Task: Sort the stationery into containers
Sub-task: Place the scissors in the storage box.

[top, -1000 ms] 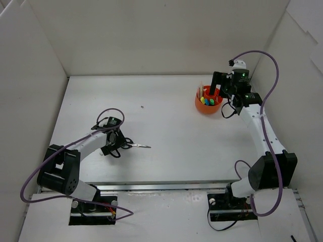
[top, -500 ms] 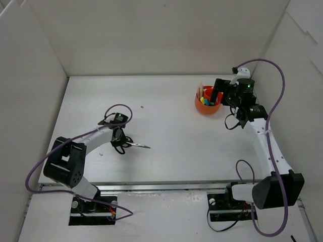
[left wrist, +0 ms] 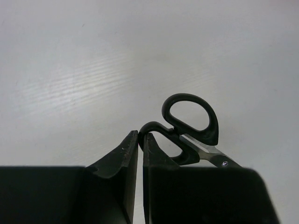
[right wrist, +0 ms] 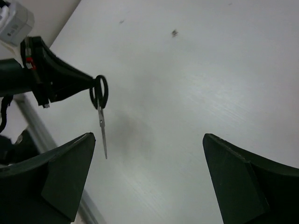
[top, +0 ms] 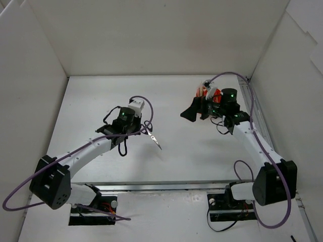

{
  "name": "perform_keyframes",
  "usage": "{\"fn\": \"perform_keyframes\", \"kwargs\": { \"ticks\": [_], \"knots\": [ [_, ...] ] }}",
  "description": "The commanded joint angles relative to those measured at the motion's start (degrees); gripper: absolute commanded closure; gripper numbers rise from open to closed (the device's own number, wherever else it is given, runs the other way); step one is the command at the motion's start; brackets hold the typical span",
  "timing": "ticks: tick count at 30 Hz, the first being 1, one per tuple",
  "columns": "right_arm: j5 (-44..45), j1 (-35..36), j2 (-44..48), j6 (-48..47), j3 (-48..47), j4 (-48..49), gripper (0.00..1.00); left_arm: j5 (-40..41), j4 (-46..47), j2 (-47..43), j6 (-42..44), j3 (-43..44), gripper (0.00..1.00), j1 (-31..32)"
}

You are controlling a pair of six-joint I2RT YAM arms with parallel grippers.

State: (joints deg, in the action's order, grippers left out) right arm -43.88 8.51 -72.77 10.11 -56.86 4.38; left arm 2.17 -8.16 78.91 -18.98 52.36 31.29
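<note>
The left gripper [top: 140, 126] is pinched tight on one black handle loop of the scissors [left wrist: 190, 122]; they hang clear of the table [top: 101, 96] near its middle, blades pointing down; further right, the right gripper [top: 194, 114] has its fingers spread wide, nothing between them; the orange cup [top: 217, 94] sits just behind that arm, near the back right corner.

No text, label, brand, number or sign can be read anywhere in these views.

Scissors [left wrist: 174, 125]: glossy black plastic handles, bare metal blades
</note>
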Motion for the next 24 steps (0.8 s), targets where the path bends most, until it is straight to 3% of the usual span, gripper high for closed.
{"fn": "perform_keyframes", "kwargs": {
  "ticks": [1,6,16,20,22,23,24],
  "knots": [
    [-13.51,5.35,-3.51,0.18,-1.32,5.65,0.02,-6.03,10.42,-4.55,13.06,2.66,1.0,2.54],
    [-12.73,12.65,-8.87,-0.53,-4.57,5.55,0.02,-7.88,11.77,-7.02,16.87,3.36,1.0,5.44],
    [-9.56,19.61,-18.53,3.69,-9.67,10.12,0.03,-10.0,12.56,-9.3,18.98,3.19,1.0,8.44],
    [-10.08,21.63,-21.52,4.74,-12.13,10.12,0.23,-10.0,12.29,-9.22,18.98,3.54,1.0,8.44],
    [-10.26,22.6,-22.49,5.01,-12.92,10.03,0.4,-9.82,12.38,-9.22,18.98,3.72,1.0,8.44],
    [-10.18,22.95,-22.59,5.1,-13.1,10.03,0.56,-9.82,12.38,-9.3,20.98,3.89,1.0,8.44],
    [-10.17,23.21,-22.76,5.27,-13.27,9.94,0.64,-9.73,12.38,-9.31,21.0,3.89,1.0,8.44]
  ]
}}
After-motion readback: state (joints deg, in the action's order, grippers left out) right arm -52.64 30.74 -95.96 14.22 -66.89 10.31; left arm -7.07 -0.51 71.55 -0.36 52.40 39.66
